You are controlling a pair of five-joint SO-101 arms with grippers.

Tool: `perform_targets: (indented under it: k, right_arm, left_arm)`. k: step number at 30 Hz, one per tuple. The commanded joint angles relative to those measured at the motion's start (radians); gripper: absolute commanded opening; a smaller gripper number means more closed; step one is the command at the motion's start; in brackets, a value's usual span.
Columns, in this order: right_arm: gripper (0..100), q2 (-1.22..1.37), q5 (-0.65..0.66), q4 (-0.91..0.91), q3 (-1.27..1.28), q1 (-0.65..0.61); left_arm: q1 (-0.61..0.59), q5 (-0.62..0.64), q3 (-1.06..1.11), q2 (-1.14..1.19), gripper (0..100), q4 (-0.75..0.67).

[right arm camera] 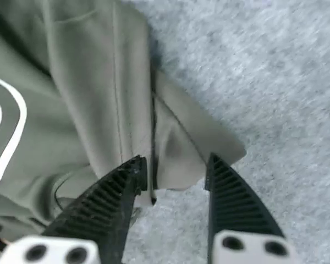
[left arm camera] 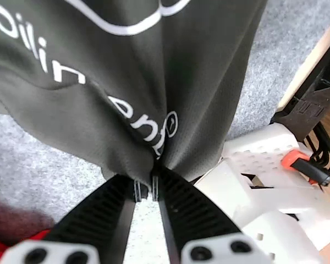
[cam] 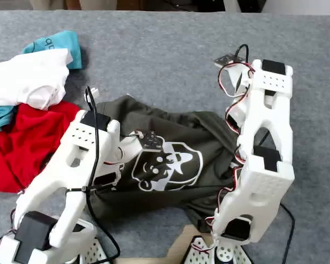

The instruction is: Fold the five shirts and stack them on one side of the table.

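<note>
pinching a gathered fold of the dark olive jersey shirt with a white printed figure (cam: 209, 129), the left fingers (left arm camera: 107, 212) are clenched tight on the cloth, which fans out from their tips. this looks meant to give that side a firm handle for lifting or dragging into a fold. the shirt lies rumpled, print up, in the middle of the grey felt-like tabletop (cam: 154, 55), between the two arms, where both can work an edge at once. the right fingers (right arm camera: 107, 201) are released and spread, straddling a loose flap at the shirt's opposite edge. one tip is over the cloth and the other is just beside the flap's end, probably lined up to close on it, though whether the flap is a sleeve or a corner cannot be told. the left arm (cam: 71, 165) slants in low from the near corner, its wrist tipped down at the shirt's side. the right arm (cam: 269, 137) rears up along the other side and doubles back, wrist aimed down at the cloth. a crumpled red shirt (cam: 22, 148), white shirt (cam: 33, 77) and teal shirt (cam: 58, 41) sit heaped at the far left, unfolded, so the folding work seems barely begun.
</note>
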Motion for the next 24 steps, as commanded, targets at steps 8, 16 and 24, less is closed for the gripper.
perform_targets:
  k: [8, 16, 24]
  right_arm:
    - [15.9, -0.105, 0.011, -0.025, 0.154, 0.018]
    - [8.0, -0.105, 0.005, -0.091, 0.252, 0.018]
    - [3.4, -0.107, -0.012, -0.084, 0.16, 0.019]
  left_arm:
    - [-0.005, -0.035, -0.032, -0.027, 2, 0.012]
    - [-0.006, -0.032, -0.032, -0.027, 2, 0.012]
    - [-0.009, -0.032, -0.032, -0.028, 2, 0.012]
